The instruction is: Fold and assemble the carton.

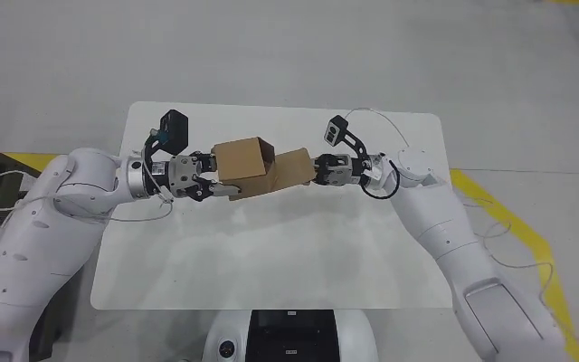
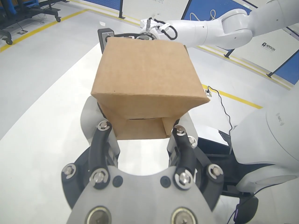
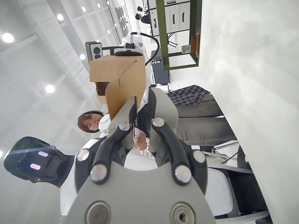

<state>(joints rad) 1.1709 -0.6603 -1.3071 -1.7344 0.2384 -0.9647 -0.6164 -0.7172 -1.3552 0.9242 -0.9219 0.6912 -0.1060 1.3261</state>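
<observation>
Hangs above the tabletop [image 1: 271, 262] as a half-formed carton [image 1: 244, 163], long axis running arm to arm, one end clamped in the left pincer [image 1: 215, 179], the loose flap [image 1: 291, 169] opposite lying against the nearly shut, empty right pincer [image 1: 312, 169], probably the nearer one for folding.

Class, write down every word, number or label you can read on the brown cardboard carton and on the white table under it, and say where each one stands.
Brown cardboard carton: none. The faces and flaps that show in the top and both wrist views are plain, with no print or label.
White table: none. Its bare top carries no text or sign.
</observation>
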